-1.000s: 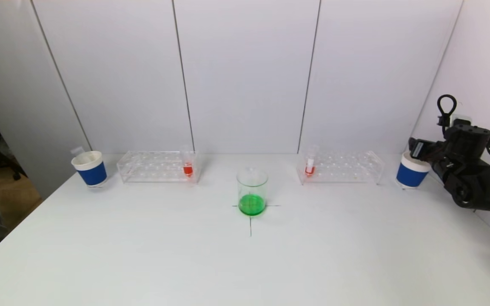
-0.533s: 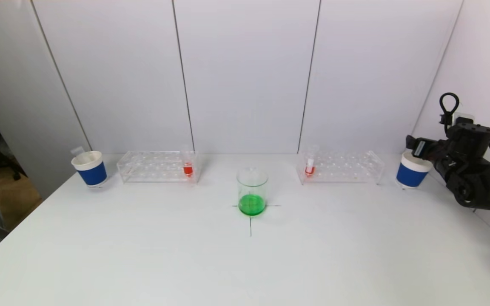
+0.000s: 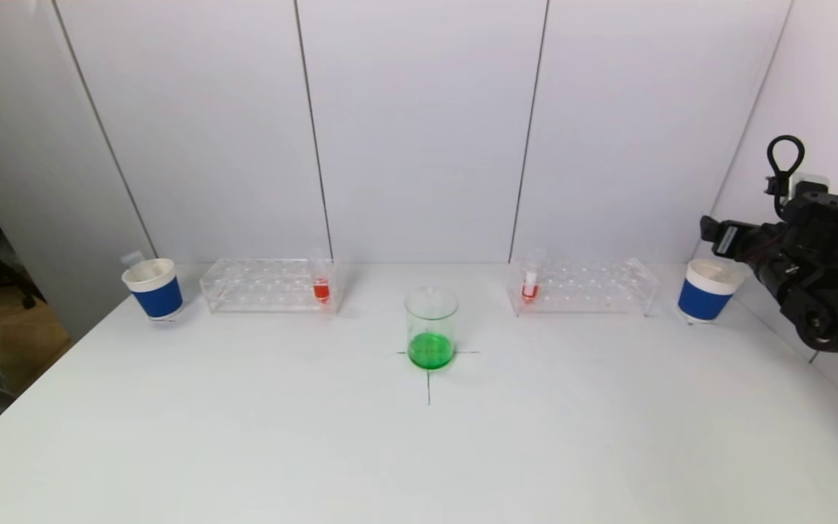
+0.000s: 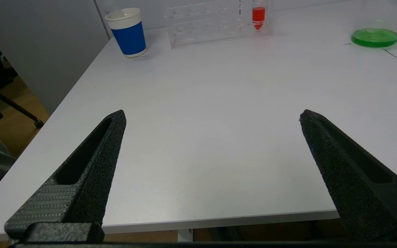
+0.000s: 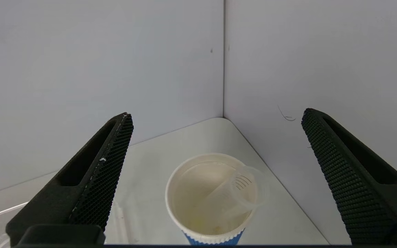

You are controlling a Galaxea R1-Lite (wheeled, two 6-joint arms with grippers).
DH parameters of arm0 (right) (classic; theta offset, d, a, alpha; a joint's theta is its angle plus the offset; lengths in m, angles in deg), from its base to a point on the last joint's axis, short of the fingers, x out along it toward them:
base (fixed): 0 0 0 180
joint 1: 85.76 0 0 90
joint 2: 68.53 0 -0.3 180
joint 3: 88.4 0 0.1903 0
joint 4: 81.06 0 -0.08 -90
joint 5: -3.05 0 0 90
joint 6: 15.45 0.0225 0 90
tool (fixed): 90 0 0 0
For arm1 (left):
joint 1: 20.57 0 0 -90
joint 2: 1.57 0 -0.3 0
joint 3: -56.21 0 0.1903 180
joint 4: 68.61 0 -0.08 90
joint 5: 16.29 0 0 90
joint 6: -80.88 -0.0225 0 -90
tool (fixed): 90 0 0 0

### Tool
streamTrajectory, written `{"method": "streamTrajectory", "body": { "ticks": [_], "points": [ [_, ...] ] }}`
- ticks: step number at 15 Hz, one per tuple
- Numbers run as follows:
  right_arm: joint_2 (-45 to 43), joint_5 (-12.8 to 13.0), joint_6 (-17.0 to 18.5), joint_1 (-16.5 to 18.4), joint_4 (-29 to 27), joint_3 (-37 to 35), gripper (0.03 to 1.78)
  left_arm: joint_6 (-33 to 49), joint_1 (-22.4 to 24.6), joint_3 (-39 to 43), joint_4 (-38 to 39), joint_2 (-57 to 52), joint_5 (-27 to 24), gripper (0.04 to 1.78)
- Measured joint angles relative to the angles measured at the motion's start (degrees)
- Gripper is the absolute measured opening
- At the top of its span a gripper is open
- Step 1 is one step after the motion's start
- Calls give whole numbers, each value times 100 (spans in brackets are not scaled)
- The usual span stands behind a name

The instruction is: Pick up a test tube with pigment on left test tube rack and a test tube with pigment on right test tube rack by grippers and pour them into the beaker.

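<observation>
A glass beaker [image 3: 431,327] with green liquid stands mid-table on a cross mark. The left clear rack [image 3: 266,285] holds one test tube with red pigment [image 3: 321,285] at its inner end. The right clear rack [image 3: 586,285] holds one test tube with red pigment [image 3: 530,285]. My right gripper [image 3: 717,236] is open and empty, raised above the right blue cup [image 3: 706,292]; in the right wrist view [image 5: 216,113] it looks down into that cup [image 5: 184,193]. My left gripper [image 4: 212,112] is open and empty, raised at the table's near edge, far from the left rack [image 4: 215,22] and its red tube [image 4: 258,15].
An empty clear tube [image 5: 240,193] leans inside the right cup. A second blue cup [image 3: 153,289] stands left of the left rack. Wall panels close the back and right side. The table's left edge drops to the floor.
My right gripper has risen. Nothing else has moved.
</observation>
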Motion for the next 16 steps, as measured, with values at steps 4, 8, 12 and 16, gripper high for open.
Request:
{"method": "streamTrajectory", "body": {
  "ticks": [4,8,12,16],
  "points": [
    [-1039,-7,-173,-276,-35,-673,178,0,-2,0,0,0,0,176],
    [-2517,-20,-291,-664,-184,-1742,178,0,-2,0,-2,0,0,176],
    [-4350,0,-469,-1001,-802,-2787,178,0,0,0,0,0,0,176],
    [-6337,30,-731,-1102,-1788,-3565,178,0,-5,0,0,0,1,176]
  ]
}}
